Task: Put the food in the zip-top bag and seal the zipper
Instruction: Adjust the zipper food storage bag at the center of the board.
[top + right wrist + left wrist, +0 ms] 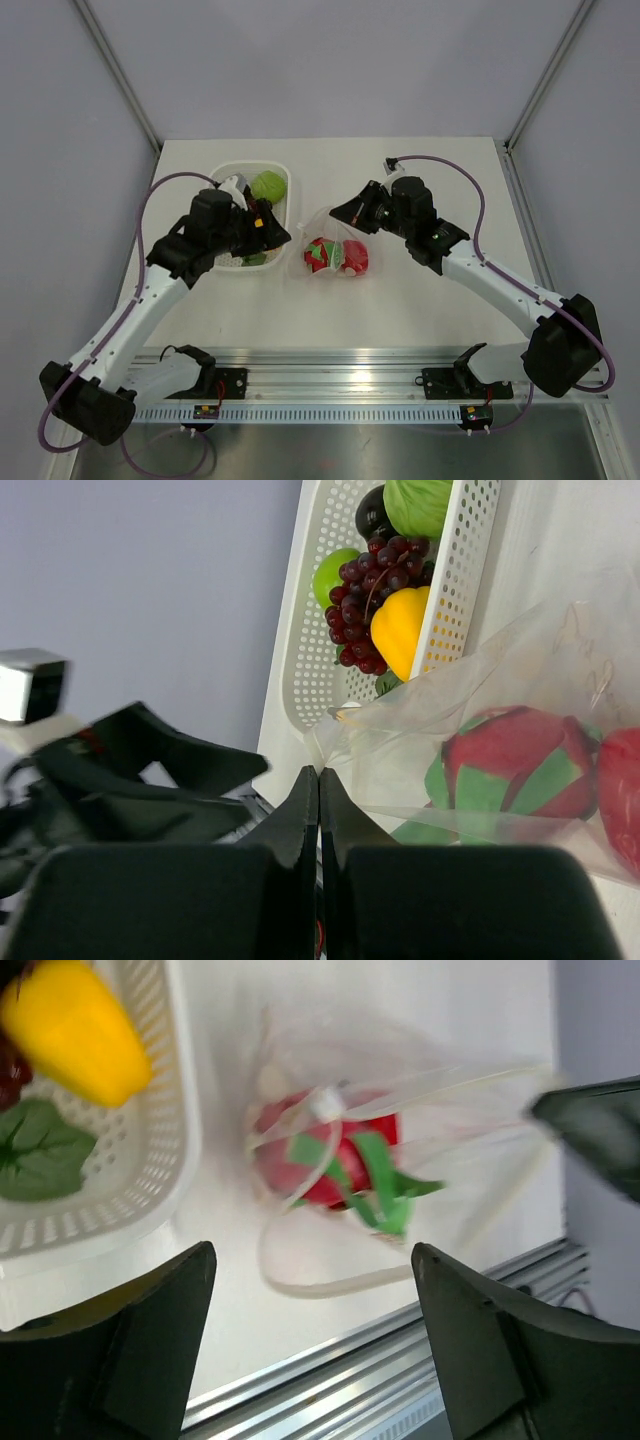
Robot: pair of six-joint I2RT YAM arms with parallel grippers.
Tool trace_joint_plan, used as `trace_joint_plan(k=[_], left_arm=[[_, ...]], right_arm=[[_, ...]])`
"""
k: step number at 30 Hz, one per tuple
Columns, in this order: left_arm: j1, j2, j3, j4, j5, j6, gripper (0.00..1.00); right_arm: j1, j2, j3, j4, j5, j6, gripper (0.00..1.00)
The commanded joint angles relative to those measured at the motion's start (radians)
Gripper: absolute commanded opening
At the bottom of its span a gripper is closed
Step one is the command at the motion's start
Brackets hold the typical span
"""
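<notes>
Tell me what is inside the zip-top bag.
Inside the zip-top bag lie a red-and-green fruit and a plain red piece. Whether anything smaller lies under them cannot be seen.

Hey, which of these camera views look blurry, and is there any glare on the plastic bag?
Left wrist view: motion blur smears the zip-top bag, the white basket and the yellow piece. Right wrist view: the grapes are crisp, the left arm is smeared, pale sheen on the bag. Top external view: sharp, evenly lit, soft shadows only.
</notes>
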Motion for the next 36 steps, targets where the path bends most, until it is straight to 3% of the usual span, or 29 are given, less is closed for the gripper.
trace_joint_plan(k=[1, 5, 9, 15, 19, 23, 24, 31, 36], left_arm=[[-0.007, 0.028, -0.13, 0.04, -0.036, 0.062, 0.83], [-0.022, 0.074, -0.175, 0.077, -0.046, 0.052, 0.71], [-0.042, 0.103, -0.211, 0.123, -0.034, 0.016, 0.68], [-0.052, 0.157, -0.247, 0.192, -0.019, -0.02, 0.56], [-0.059, 0.2, -0.265, 0.267, 0.023, -0.054, 0.41], [-0.062, 0.231, -0.209, 0.243, 0.012, -0.057, 0.04], [-0.064, 0.229, -0.189, 0.229, -0.005, -0.053, 0.0], [-0.062, 0.176, 0.15, 0.068, 0.055, -0.03, 0.0], [-0.072, 0.142, 0.218, 0.114, 0.133, -0.071, 0.0]], right_arm=[[-0.009, -0.005, 0.04, 0.034, -0.017, 0.003, 0.0], [-0.009, 0.006, 0.052, 0.027, -0.027, 0.003, 0.0], [-0.009, 0.008, 0.055, 0.026, -0.026, 0.003, 0.0], [-0.009, 0.011, 0.058, 0.026, -0.032, 0.003, 0.0], [-0.009, 0.009, 0.06, 0.023, -0.033, 0.002, 0.0], [-0.009, -0.003, 0.058, 0.001, -0.024, -0.01, 0.0], [-0.009, -0.014, 0.06, -0.038, -0.014, -0.024, 0.0], [-0.012, -0.043, 0.227, -0.293, 0.098, -0.144, 0.0], [-0.008, -0.12, 0.25, -0.319, 0.121, -0.173, 0.0]])
